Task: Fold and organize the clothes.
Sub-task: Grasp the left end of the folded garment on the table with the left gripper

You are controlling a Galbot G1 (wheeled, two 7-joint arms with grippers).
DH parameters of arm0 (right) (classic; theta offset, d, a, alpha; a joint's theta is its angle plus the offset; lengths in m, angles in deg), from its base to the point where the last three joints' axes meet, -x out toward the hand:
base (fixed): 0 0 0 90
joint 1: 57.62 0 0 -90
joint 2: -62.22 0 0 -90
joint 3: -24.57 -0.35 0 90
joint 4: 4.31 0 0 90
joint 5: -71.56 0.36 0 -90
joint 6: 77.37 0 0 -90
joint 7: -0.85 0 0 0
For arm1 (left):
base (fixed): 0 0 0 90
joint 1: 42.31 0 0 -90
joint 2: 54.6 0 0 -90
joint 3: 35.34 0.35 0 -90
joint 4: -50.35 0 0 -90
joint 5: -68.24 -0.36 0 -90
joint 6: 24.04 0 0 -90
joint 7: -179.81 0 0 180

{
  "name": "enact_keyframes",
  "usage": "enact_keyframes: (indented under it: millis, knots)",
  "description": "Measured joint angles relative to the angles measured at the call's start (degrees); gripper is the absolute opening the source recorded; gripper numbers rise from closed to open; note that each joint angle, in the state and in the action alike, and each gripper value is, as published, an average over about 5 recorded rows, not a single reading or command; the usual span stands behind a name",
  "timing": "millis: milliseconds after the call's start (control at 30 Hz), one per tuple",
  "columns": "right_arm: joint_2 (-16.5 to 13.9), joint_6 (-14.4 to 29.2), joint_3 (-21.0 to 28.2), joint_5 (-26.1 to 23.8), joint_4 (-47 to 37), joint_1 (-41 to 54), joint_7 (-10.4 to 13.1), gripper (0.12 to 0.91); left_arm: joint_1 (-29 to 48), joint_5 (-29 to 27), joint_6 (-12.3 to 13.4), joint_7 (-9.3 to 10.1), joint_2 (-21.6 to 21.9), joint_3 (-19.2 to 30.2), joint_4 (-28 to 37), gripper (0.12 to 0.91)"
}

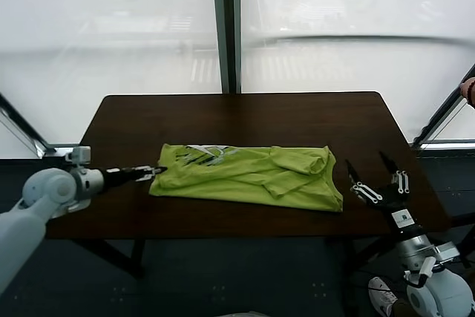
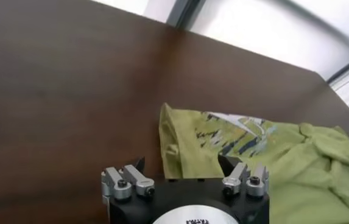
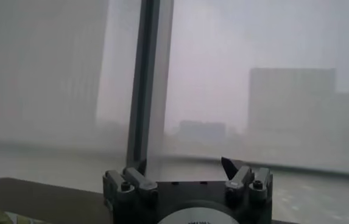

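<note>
Item: lime-green T-shirt (image 1: 249, 177), lying partly folded and rumpled at the middle of the dark table (image 1: 133, 120), printed graphic showing.
Left gripper (image 1: 152, 172): hovering at the shirt's left edge, jaws spread wide, holding nothing.
Right gripper (image 1: 369, 171): waiting just right of the shirt, jaws likewise wide and empty.
Handling advice: pinching one layer at the hem, both sides lifting evenly, is probably keeping the fold square.

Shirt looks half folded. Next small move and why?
Probably close the left gripper on the T-shirt edge: its open fingers sit right at the shirt's left edge. The shirt lies bunched on the table; the right gripper, open, waits off its right end.
</note>
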Motion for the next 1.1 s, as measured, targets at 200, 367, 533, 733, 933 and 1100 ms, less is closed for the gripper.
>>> enact_keyframes:
  millis: [200,367,533,733,933,1100]
  knots:
    - [0.3,-0.03,-0.43,-0.07,0.15,-0.56,0.09,0.907,1.49,0.22,0.04,-0.14,-1.15,1.92,0.64,0.907]
    - [0.67,-0.32,-0.07,-0.17,0.37,-0.42,0.18,0.907,2.01,0.25,0.04,-0.12,-1.84,2.6,0.68,0.904]
    - [1.35,-0.72,0.28,-0.13,1.18,-0.81,0.24,0.907,2.52,-0.01,0.0,-0.06,-2.76,2.78,1.08,0.874]
    - [1.76,-0.85,0.22,-0.15,2.06,-1.02,0.26,0.907,2.82,-0.66,-0.02,0.03,-3.57,3.26,1.23,0.764]
    - [1.88,-0.93,0.15,-0.12,2.35,-0.85,0.4,0.907,2.67,-1.67,-0.2,1.03,-4.34,3.16,0.71,0.423]
    - [1.68,-1.19,0.48,0.01,2.43,-0.29,1.16,0.907,1.88,-3.08,-0.42,2.5,-4.74,1.98,-0.32,0.179]
